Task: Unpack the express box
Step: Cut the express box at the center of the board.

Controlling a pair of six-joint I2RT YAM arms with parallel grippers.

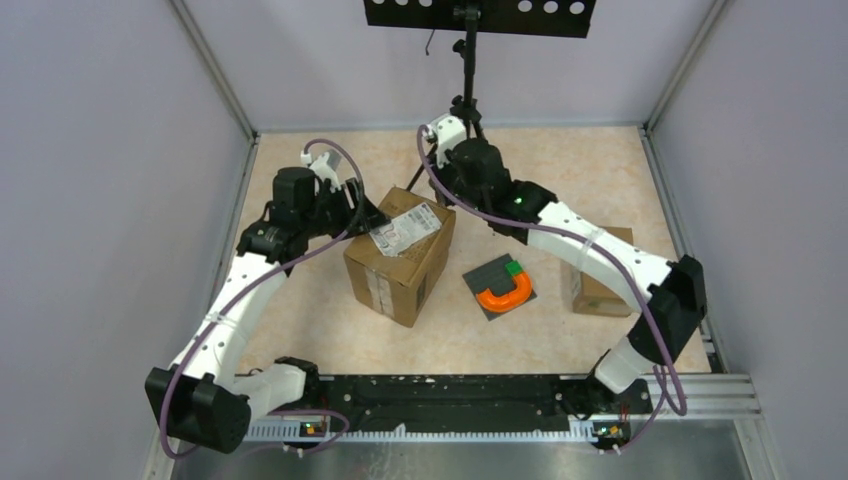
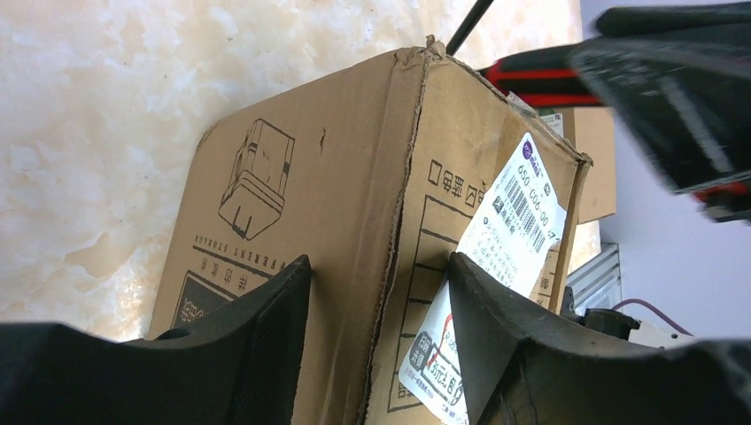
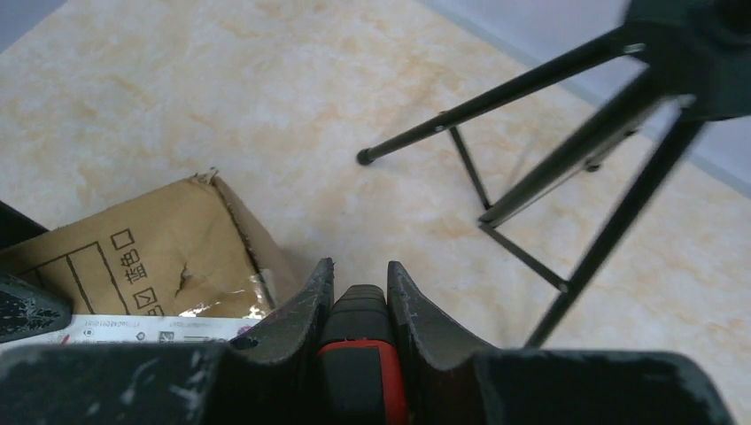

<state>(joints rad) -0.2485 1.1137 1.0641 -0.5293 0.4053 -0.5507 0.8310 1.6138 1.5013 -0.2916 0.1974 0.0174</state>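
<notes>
The brown cardboard express box [image 1: 400,262] sits left of centre on the marbled table [image 1: 600,170], with a white barcode label [image 2: 522,212] on top. Only my left wrist view shows its ragged creased edge between my left gripper's [image 2: 379,258] wide jaws; whether they pinch it, I cannot tell. My right gripper [image 3: 359,270] clamps a black-and-red tool [image 3: 363,354].

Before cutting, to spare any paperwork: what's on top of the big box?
A white shipping label lies on the box. Its flaps are closed, so the contents are hidden.
</notes>
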